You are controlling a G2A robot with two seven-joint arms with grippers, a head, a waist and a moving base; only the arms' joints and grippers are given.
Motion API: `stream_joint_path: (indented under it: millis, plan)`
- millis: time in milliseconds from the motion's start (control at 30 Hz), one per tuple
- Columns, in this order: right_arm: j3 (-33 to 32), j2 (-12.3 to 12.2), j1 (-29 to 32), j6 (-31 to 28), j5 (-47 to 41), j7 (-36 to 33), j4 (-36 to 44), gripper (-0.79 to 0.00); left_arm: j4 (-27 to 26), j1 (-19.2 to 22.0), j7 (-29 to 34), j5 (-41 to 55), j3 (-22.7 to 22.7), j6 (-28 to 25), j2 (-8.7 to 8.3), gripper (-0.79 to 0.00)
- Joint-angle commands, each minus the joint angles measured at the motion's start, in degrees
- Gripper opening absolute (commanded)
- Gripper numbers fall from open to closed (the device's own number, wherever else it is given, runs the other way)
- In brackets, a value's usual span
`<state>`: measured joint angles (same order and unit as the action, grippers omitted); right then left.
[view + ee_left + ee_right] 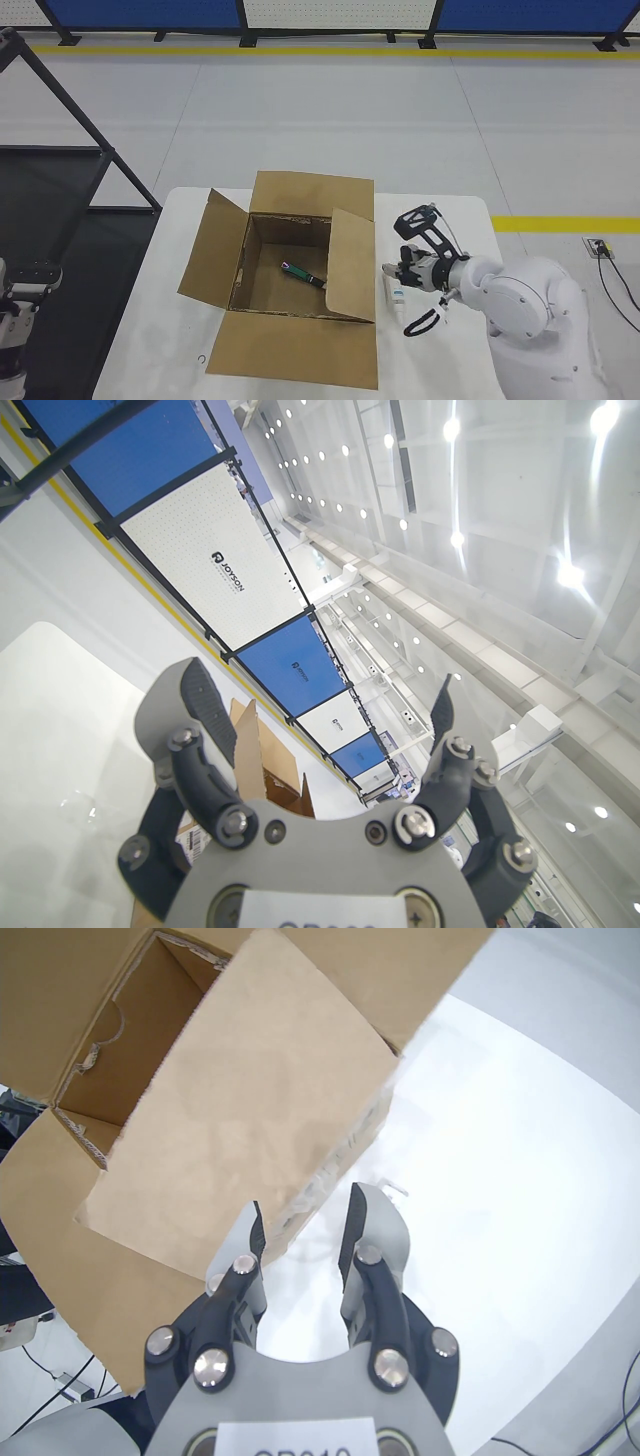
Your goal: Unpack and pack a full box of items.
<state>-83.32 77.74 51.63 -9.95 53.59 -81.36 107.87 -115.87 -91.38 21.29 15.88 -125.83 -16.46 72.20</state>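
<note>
My right gripper (306,1194): fingers apart, nothing held, over white table (440,220) at 3 o'clock of open cardboard box (215,250), just beside flap. Small white bottle (398,297) on table close by. Pen-like tool (303,274) on box floor. My left gripper (320,670): fingers wide apart, empty.

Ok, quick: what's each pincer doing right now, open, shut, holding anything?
Left pincer: open, empty.
Right pincer: open, nothing gripped, next to the box flap.
</note>
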Motion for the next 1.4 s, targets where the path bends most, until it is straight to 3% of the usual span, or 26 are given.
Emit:
stream_joint_path:
  millis: [0,167,200,500,1233,1300,1367]
  plan:
    - [-0.8,-0.3,0.0,0.7,0.6,-0.6,-1.5,-0.413,0.0,0.0,0.0,0.0,0.0,0.0,0.00,0.000]
    - [-0.2,-0.8,-2.7,2.4,2.4,-2.5,-10.0,-0.394,0.0,0.0,0.0,0.0,0.0,0.0,0.00,0.000]
    - [0.1,-0.8,-3.4,3.1,3.1,-2.2,-11.8,-0.326,0.0,0.0,0.0,0.0,0.0,0.0,0.00,0.000]
    - [3.2,-1.2,-7.6,2.2,2.3,-0.7,-25.4,-0.246,0.0,0.0,0.0,0.0,0.0,0.0,0.00,0.000]
    - [14.6,-0.2,-15.0,2.6,2.2,4.0,-42.1,-0.277,0.0,0.0,0.0,0.0,0.0,0.0,0.00,0.000]
    - [15.3,-0.1,-15.5,3.1,2.3,4.3,-42.9,-0.286,0.0,0.0,0.0,0.0,0.0,0.0,0.00,0.000]
    - [15.7,0.0,-16.3,4.8,2.4,3.7,-44.3,-0.351,0.0,0.0,0.0,0.0,0.0,0.0,0.00,0.000]
